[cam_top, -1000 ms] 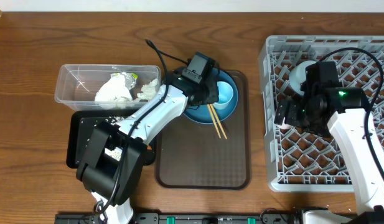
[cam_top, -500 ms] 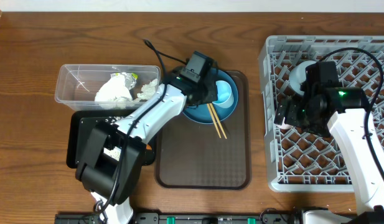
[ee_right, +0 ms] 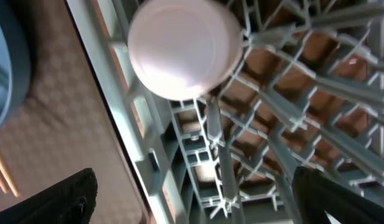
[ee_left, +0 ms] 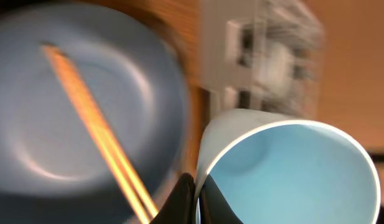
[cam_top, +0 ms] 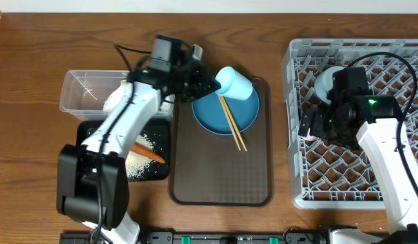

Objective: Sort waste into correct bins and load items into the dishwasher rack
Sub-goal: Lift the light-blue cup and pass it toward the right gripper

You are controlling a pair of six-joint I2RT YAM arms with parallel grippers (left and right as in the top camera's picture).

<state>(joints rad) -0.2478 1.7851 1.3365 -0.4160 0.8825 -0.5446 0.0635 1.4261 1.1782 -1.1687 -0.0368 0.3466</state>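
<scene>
Light blue cup (cam_top: 234, 84): lifted off the brown tray (cam_top: 222, 177) and tipped on its side above the far edge of the bowl (cam_top: 212, 116).
Left pincer (cam_top: 207, 85): closed tight on the cup's rim, the wall pinched between the two fingers.
Right pincer (cam_top: 311, 126): spread wide with nothing held, hanging over the left part of the dishwasher rack (cam_top: 290, 156), close to the upturned pink cup (ee_right: 182, 50).
Step in hand: loading of the cup into the rack is judged to be under way; lifted, not yet carried across.
Left on the tray: the bowl, with the chopsticks (cam_top: 230, 123) laid across it.
Waste: a carrot (cam_top: 149, 153) and rice (cam_top: 135, 164) are seen in the black tray (cam_top: 85, 139).
Next move: the cup has to be brought rightward to the rack, or passed to the waiting right pincer, then turned mouth down onto free pegs clear of the pink cup. A slip is possible, only the rim being gripped.
</scene>
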